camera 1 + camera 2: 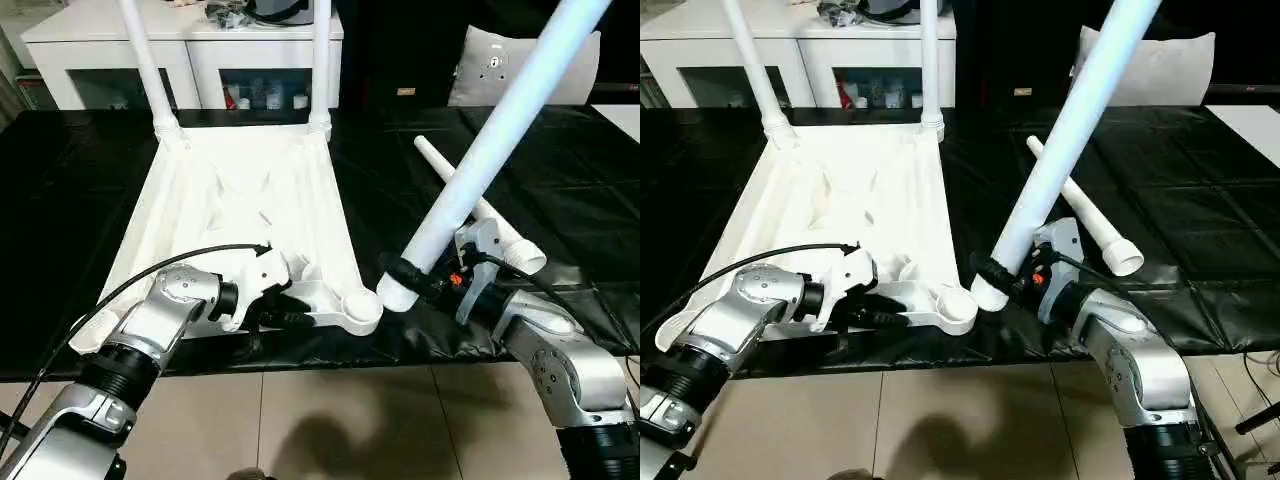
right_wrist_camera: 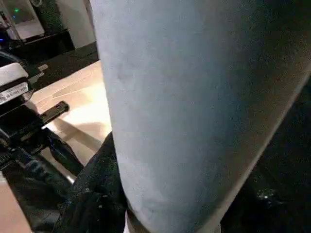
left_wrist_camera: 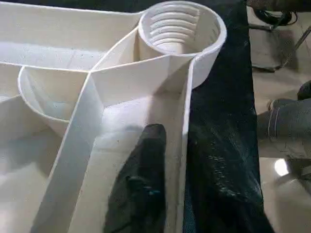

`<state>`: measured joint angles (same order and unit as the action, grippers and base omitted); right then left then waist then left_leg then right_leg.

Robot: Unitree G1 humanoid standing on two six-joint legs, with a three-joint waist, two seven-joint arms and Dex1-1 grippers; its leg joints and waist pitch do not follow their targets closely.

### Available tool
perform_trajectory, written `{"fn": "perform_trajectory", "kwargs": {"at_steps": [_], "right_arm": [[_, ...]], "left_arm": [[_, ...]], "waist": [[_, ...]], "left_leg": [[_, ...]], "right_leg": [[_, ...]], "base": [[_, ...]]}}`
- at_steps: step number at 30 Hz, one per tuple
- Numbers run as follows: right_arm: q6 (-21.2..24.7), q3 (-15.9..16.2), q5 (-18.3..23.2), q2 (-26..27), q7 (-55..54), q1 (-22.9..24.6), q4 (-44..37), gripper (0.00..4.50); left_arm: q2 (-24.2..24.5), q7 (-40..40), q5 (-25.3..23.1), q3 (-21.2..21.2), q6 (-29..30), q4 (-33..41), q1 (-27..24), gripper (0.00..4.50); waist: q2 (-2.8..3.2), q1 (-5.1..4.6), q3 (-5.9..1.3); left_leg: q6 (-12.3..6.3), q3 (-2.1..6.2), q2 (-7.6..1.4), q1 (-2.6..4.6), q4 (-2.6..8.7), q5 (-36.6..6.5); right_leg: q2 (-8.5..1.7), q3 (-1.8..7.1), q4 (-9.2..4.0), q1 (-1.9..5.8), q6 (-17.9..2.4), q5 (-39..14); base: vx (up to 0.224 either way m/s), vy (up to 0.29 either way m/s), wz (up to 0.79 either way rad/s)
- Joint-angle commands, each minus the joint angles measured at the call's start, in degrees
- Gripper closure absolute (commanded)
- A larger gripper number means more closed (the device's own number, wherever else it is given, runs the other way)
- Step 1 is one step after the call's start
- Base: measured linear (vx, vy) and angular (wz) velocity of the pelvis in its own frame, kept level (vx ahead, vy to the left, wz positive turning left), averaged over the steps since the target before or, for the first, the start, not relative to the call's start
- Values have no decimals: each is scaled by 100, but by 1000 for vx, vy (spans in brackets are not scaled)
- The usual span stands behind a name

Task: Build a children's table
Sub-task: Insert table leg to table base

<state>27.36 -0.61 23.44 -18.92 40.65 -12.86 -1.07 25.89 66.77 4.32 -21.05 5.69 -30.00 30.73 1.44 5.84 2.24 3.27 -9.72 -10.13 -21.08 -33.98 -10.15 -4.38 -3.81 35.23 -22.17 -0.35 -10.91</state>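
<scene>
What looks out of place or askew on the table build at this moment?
Nothing looks damaged. The leg in the right claw leans steeply, its end beside the near corner socket, not in it. A spare leg lies loose on the black table.

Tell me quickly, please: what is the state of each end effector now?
Left end effector: closed on the near rim of the table top, one finger each side.
Right end effector: closed on the tilted white leg, near its thick end.

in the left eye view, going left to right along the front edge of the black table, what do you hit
left gripper on the table top's near rim → empty corner socket → right gripper holding the tilted leg near its base → spare leg lying on the black cover
</scene>
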Motion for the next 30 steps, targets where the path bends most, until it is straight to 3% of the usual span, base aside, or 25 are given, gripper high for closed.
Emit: {"fn": "perform_trajectory", "kwargs": {"at_steps": [1, 2, 6, 12, 14, 16, 20, 23, 30], "right_arm": [[76, 16, 90, -73, 88, -105, -68, 259], [106, 37, 87, -92, 122, -138, -51, 259], [275, 228, 9, -180, 261, -417, 105, 259], [328, 576, -246, -264, 512, -796, 504, 259], [386, 691, -261, -296, 624, -895, 628, 259], [491, 850, -245, -348, 846, -1021, 755, 259], [442, 972, -308, -349, 1008, -1148, 978, 259], [395, 1023, -347, -324, 1089, -1247, 1147, 259], [305, 1162, -513, -376, 1191, -1424, 1473, 259]], "left_arm": [[101, -15, -169, -53, -71, -86, 110, 396], [117, 11, -216, -78, -114, -92, 120, 420], [168, 127, -325, -160, -194, -20, 151, 441], [38, 294, -240, -156, -159, 109, 197, 450], [-2, 355, -283, -215, -177, 142, 191, 450], [-114, 299, -335, -269, -227, 81, 230, 450], [-253, 232, -392, -301, -277, 58, 283, 450], [-341, 137, -467, -323, -275, -22, 358, 450], [-407, 153, -549, -269, -363, -169, 454, 450]], "waist": [[-37, 18, -302], [-35, 18, -299], [-30, -4, -301], [-65, -12, -318], [-52, -2, -337], [-82, 11, -338], [-66, 63, -332], [-97, 85, -325], [-102, 81, -298]], "left_leg": [[15, 103, -283, 70, 459, -1527], [20, 106, -287, 71, 462, -1545], [65, 112, -290, 77, 469, -1582], [5, 87, -291, 61, 442, -1308], [-28, 84, -291, 61, 425, -1180], [-108, 70, -295, 53, 410, -1029], [-110, 64, -311, 72, 412, -1086], [-79, 62, -303, 66, 415, -1116], [9, 74, -310, 86, 444, -1383]], "right_leg": [[-445, 283, -487, 211, -916, -1789], [-449, 284, -492, 206, -907, -1817], [-444, 286, -480, 199, -938, -1796], [-444, 284, -436, 214, -1118, -1354], [-443, 280, -406, 220, -1176, -1136], [-437, 281, -382, 231, -1240, -885], [-455, 283, -398, 220, -1235, -1016], [-464, 282, -408, 227, -1210, -1138], [-469, 286, -461, 211, -1081, -1618]], "base": [[0, 0, 0], [0, 0, 0], [0, 0, 0], [0, 0, 0], [0, 0, 0], [0, 0, 0], [0, 0, 0], [0, 0, 0], [0, 0, 0]]}}
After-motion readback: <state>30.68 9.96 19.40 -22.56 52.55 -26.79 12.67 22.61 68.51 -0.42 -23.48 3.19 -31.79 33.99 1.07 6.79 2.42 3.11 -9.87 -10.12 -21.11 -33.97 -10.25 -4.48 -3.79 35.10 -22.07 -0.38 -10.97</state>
